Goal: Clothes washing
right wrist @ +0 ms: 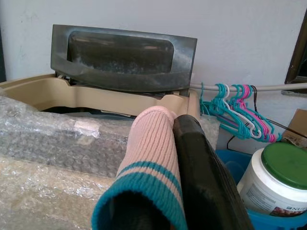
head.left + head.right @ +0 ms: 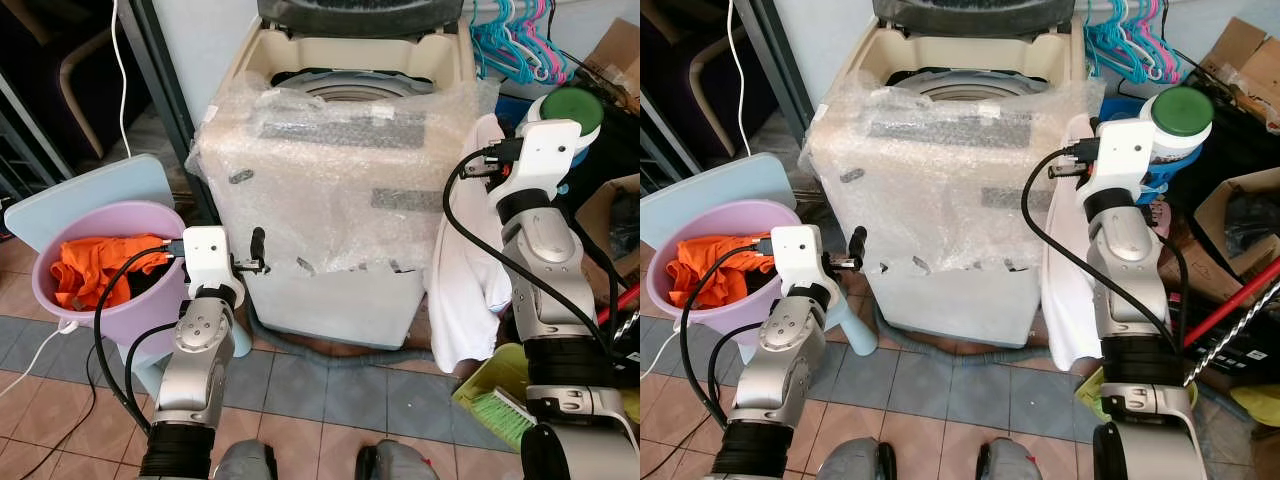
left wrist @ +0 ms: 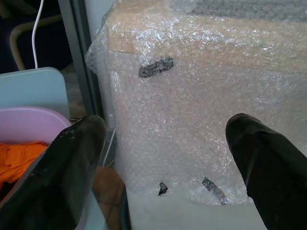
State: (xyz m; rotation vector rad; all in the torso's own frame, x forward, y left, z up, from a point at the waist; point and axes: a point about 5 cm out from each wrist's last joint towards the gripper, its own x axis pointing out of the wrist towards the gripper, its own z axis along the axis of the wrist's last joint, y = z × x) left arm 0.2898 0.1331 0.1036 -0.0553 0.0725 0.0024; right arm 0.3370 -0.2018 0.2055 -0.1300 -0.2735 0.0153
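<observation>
Left claw (image 3: 163,158): nearest the lens in its wrist view; fingers spread wide apart, nothing between them, facing the lower front of the washing machine (image 2: 340,200).
Right claw (image 1: 180,158): raised at the machine's right side, level with its top; one black finger wears a garment's pink cuff (image 1: 148,163) with teal stripes pulled over it. The fingers are together.
Key relation: orange clothes (image 2: 100,270) lie to the left of the machine, just beside the left arm; this arm is much the nearer. Heap is crumpled, no clear long axis.
Basin (image 2: 150,215): lilac, round, on a pale blue stool (image 2: 90,185) left of the machine; holds the orange clothes, roughly half full.
Washing machine: top-loader, lid (image 1: 122,57) standing open at the back, body wrapped in bubble wrap; drum contents probably dark fabric, poorly seen.
White cloth (image 2: 465,280): hangs down the machine's right side.
Jar (image 1: 271,179): white, green lid, right of the machine.
Hangers (image 1: 235,108): teal and pink, on a rail behind the jar.
</observation>
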